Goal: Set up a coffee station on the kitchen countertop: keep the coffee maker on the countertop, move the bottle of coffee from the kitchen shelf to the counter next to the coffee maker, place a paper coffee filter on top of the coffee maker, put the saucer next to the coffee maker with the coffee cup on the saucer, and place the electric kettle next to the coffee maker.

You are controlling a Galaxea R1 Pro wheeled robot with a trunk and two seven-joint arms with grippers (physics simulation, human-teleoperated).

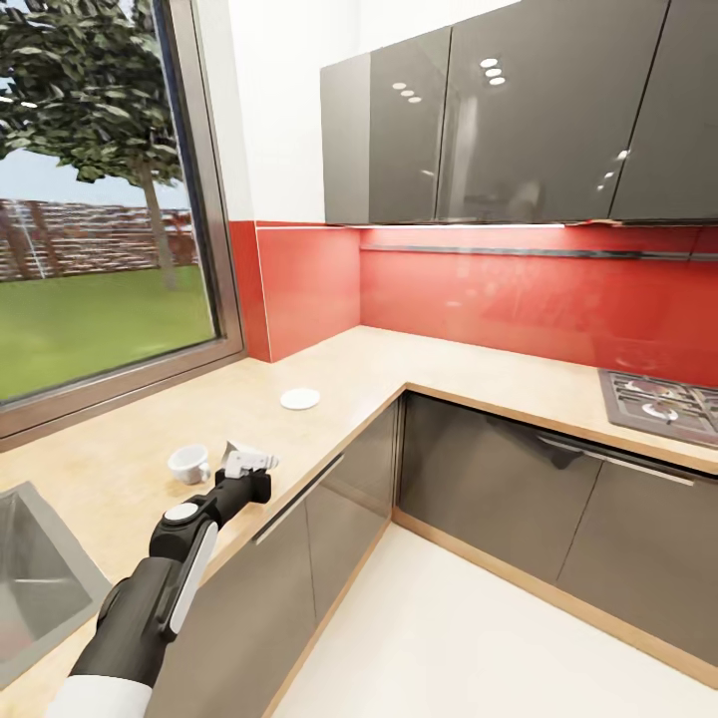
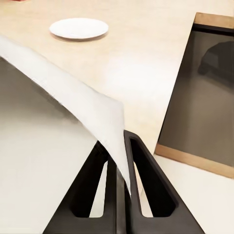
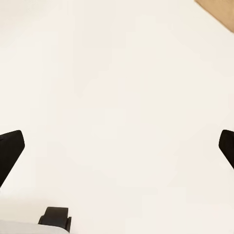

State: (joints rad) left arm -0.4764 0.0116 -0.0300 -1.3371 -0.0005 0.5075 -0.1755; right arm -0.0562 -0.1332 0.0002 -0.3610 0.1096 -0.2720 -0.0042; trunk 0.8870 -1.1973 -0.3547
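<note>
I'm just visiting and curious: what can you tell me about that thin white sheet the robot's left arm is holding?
The paper coffee filter is a thin, plain white sheet, limp and gently curved. One edge is pinched between the two black fingers of the left gripper, which are closed on it. It hangs above the countertop, near the coffee cup, touching only the fingers.

White saucer (image 1: 300,399) lies flat on the beige wood-grain tabletop (image 1: 419,364), out toward the corner. Nearer, the small white cup (image 1: 188,464) stands upright on the same slab, well apart from the saucer. A thin white paper filter (image 2: 83,105) is pinched, curling, in the left pincer (image 2: 122,161).
</note>
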